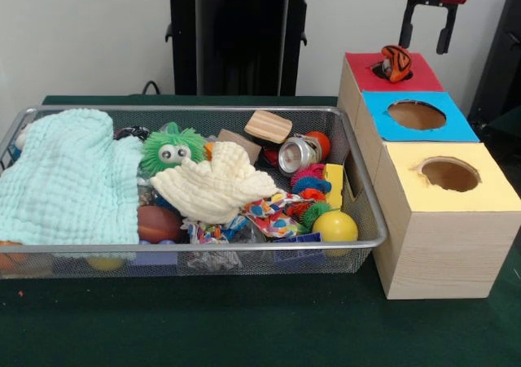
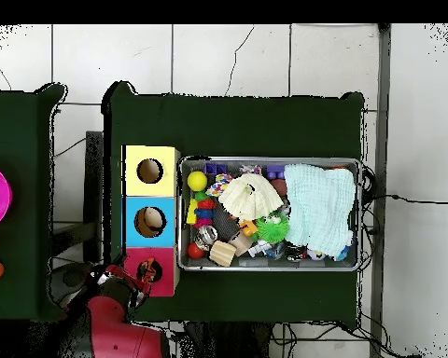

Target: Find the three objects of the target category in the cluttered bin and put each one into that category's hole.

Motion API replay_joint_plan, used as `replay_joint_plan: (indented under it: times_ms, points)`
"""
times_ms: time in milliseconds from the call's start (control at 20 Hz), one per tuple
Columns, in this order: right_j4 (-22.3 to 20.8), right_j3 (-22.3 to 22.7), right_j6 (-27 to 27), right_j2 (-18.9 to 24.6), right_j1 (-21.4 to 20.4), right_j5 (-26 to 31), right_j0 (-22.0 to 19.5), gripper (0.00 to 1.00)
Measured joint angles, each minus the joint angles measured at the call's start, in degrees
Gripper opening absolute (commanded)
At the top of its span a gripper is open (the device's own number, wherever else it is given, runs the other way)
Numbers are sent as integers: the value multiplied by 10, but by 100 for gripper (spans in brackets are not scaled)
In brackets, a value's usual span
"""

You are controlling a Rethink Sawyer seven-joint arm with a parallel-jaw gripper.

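The cluttered bin (image 1: 358, 196) of silver wire mesh sat on a dark green table cover (image 1: 244, 318), its long side toward the front camera, with a row of three pale wooden boxes just beside its end. Behind the table rose a pale wall and the robot's black pedestal (image 1: 240, 33); from overhead a floor of large pale tiles (image 2: 228, 56) showed around the table.

Nearest in the front view, a yellow ball (image 1: 334, 226) lay against the bin's front wall, with a brown ball (image 1: 157, 223) further along. A mint-green muslin cloth (image 1: 69, 180) covered one end of the bin, and a cream cloth (image 1: 216, 186) lay crumpled over the middle. Behind those sat a green spiky ball with googly eyes (image 1: 172, 149), a multicolour rope toy (image 1: 308, 190), a shiny metal can (image 1: 298, 154) and a striped wooden block (image 1: 268, 126).

Of the boxes, the yellow-topped one (image 1: 480, 192) stood nearest, the blue-topped one (image 1: 456, 123) in the middle, and the red-topped one farthest. An orange plush toy with black stripes (image 1: 396, 63) sat in the red-surrounded hole (image 1: 381, 67), partly sunk and partly sticking up above it.

Above that box hung the gripper (image 1: 426, 28), apart from the toy, its two black fingers (image 1: 405, 30) spread wide and holding nothing.
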Motion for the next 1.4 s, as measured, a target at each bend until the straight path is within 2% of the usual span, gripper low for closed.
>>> replay_joint_plan:
  times_ms: [500, 800, 1050, 1400]
  points:
    - [0, 0, 0, 1, 0, 0, -1, 100]
    - [-2, 7, 0, 17, 0, -9, -17, 100]
    - [-14, 21, 0, 29, 8, -51, -31, 100]
    - [-31, 22, 0, 53, 49, -118, -53, 100]
